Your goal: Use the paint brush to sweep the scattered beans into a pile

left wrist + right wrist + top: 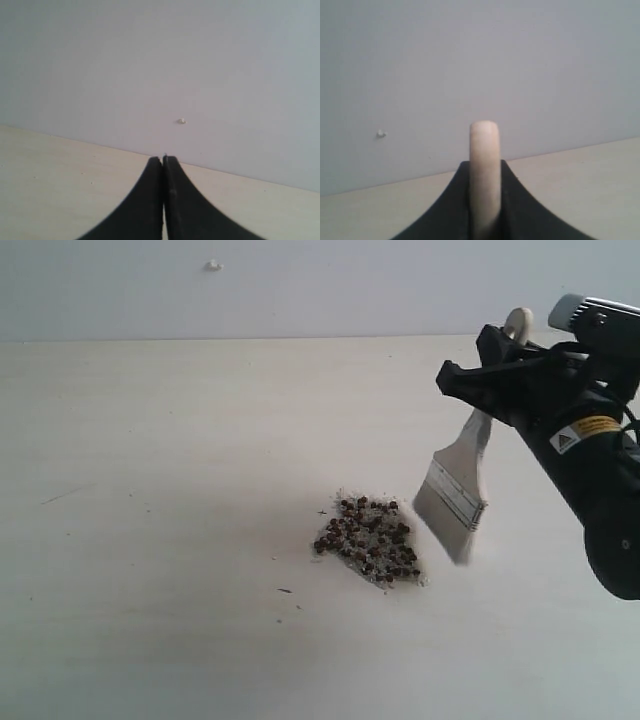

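Beside the piled beans (368,545) on the surface (150,590), the paint brush (452,495) hung tilted, bristles near the pile, its handle gripped by the right claw (485,164) above; the left claw (163,165) was closed, empty.

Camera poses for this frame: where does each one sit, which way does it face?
Exterior: off-arm, raised, looking down across the table toward the wall; beans, paint brush, right gripper show.
Left wrist: behind the shut left gripper, facing the wall.
Right wrist: behind the right gripper, shut on the paint brush handle, facing the wall.
Shared: all three catch the white wall speck.
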Motion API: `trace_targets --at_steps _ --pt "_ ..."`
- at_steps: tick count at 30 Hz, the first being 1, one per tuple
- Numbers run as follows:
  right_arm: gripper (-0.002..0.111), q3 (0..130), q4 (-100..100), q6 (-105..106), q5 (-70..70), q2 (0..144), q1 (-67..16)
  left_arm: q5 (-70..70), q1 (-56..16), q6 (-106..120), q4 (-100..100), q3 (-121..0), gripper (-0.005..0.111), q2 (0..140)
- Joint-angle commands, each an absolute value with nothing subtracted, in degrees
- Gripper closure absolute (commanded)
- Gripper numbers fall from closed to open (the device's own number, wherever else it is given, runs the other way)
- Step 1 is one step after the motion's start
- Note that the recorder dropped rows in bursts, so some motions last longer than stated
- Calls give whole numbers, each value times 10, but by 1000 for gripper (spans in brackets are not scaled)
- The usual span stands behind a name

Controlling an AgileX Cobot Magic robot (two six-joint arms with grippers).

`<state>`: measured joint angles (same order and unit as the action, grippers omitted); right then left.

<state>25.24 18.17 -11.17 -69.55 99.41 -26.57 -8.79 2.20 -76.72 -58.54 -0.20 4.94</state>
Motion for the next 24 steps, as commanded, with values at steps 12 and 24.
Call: trace_targets --at_steps 12,24 --pt "108 135 155 -187 -700 929 -267 -89 22 -767 -581 0 107 46" --pt "108 81 126 -179 -700 913 -267 -89 22 -767 -581 0 107 46"
